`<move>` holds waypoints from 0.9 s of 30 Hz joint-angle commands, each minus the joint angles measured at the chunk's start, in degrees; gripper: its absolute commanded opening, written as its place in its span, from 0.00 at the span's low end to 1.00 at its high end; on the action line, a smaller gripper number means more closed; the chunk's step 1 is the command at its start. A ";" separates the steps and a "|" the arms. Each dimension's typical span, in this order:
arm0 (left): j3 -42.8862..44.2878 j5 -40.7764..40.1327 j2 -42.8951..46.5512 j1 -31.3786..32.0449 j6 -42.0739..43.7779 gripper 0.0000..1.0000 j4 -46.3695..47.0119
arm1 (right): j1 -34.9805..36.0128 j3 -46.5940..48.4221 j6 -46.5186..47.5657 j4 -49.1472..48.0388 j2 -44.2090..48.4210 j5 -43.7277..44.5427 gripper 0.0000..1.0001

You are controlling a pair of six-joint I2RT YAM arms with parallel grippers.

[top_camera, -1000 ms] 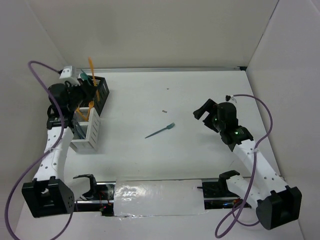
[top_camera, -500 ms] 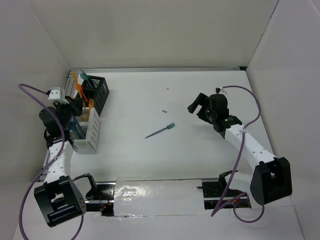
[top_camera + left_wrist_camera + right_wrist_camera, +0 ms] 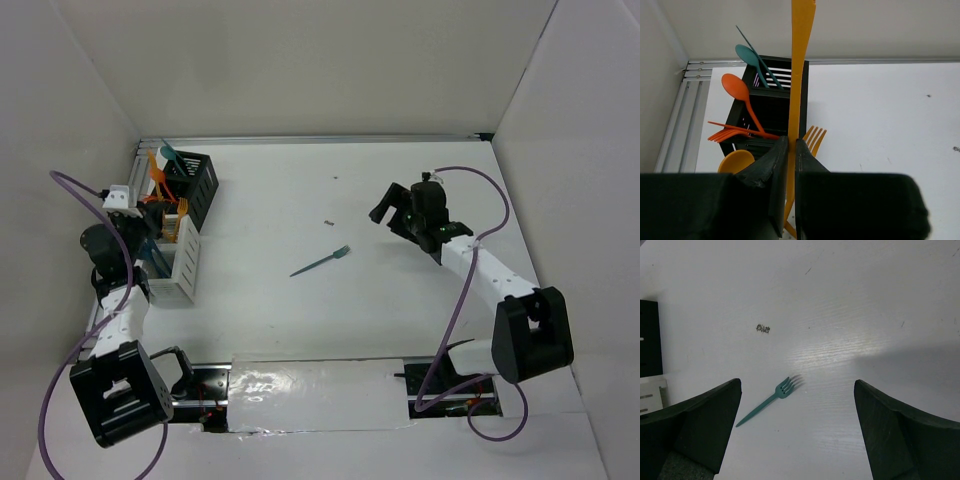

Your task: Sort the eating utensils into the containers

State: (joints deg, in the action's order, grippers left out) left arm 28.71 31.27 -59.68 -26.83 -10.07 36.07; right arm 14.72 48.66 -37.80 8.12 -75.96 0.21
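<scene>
Orange utensil [image 3: 802, 60], perhaps a knife, stands pinched in left tool [image 3: 791, 150].

Overhead, plus close wrist views (fork [image 3: 320, 262] in overhead and right)

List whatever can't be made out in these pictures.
- Left wrist view: the orange utensil clamped in the left gripper runs off the top edge, and the gripper hides its lower end. Whether it is a knife cannot be told for sure.
- Top view: the left arm partly covers what is in the white caddy.
- Right wrist view: the dark speck on the table is too small to identify.
</scene>
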 commanded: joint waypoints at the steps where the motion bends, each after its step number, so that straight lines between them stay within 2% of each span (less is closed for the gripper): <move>1: 1.00 1.78 -0.52 -0.42 5.31 0.06 3.74 | -0.48 2.75 0.10 -4.07 -0.24 -0.82 1.00; 8: 1.09 3.45 -0.88 -0.42 5.94 0.08 0.41 | -0.48 2.75 -0.61 -4.08 -1.20 -1.35 1.00; 15: 1.70 -0.23 -0.35 -0.50 5.85 0.16 -1.26 | -0.57 2.23 -0.87 -4.08 -0.50 -1.35 1.00; 20: 1.18 -0.59 0.00 -0.42 5.50 0.37 -1.09 | -0.57 2.22 -0.96 -4.08 -0.41 -1.35 1.00; 21: 1.09 -0.51 0.09 -0.42 5.58 0.37 -0.92 | -0.57 2.22 -0.96 -4.08 -0.33 -1.35 1.00; 26: 1.26 -1.90 1.58 -0.59 5.76 0.62 -1.27 | -0.57 1.70 -1.05 -4.60 0.03 -1.87 1.00; 27: 1.26 -2.08 1.58 -0.59 5.32 0.62 -1.27 | -0.57 1.70 -1.05 -4.60 0.03 -1.88 1.00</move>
State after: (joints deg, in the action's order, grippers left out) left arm 28.71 30.11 -59.90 -26.94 -6.02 32.05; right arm 14.72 48.75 -38.54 6.76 -76.73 -1.02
